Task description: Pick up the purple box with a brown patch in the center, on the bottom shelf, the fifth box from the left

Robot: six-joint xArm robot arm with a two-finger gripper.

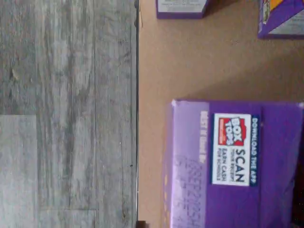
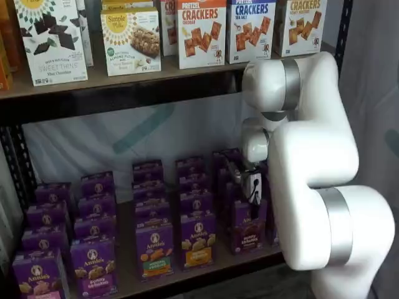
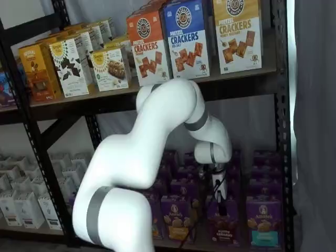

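The purple box (image 3: 224, 220) is standing at the front edge of the bottom shelf (image 2: 206, 268). The end effector (image 3: 219, 197) is hanging just above it; blurred fingers, so I cannot tell its state.

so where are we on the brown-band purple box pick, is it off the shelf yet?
Done: the arm has reached the purple box, and the pincer hangs at its top. In hand: the grasp itself; the views don't show whether the fingers have closed on it. Left: lifting it, since in both shelf views it stands on the bottom shelf in the front row, and the wrist view shows its top flap above the board.
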